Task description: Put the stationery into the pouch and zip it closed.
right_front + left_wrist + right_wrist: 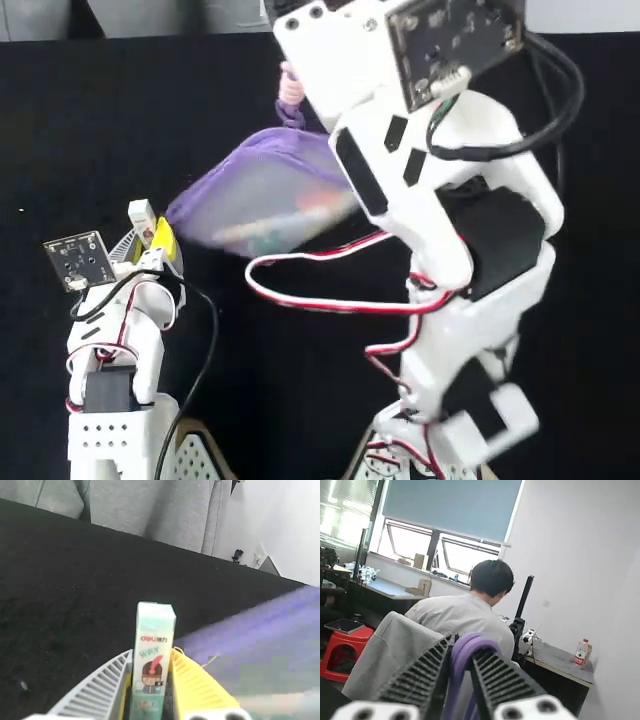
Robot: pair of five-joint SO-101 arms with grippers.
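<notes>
Hanging from right gripper, pouch flanks left gripper (clamping an eraser).

The right gripper is clamped on a purple cord loop of the pouch. The two black ridged fingers stand close together, and the purple material fills the narrow gap between them. The loop arches over at the fingertips and runs back along the inner ridges toward the gripper base.

Beyond the fingertips, well apart from the gripper, a grey garment hangs over a chair back. A red stool stands beside that chair. Farther off, a window sits under a lowered blind. A bottle stands near the white wall.
</notes>
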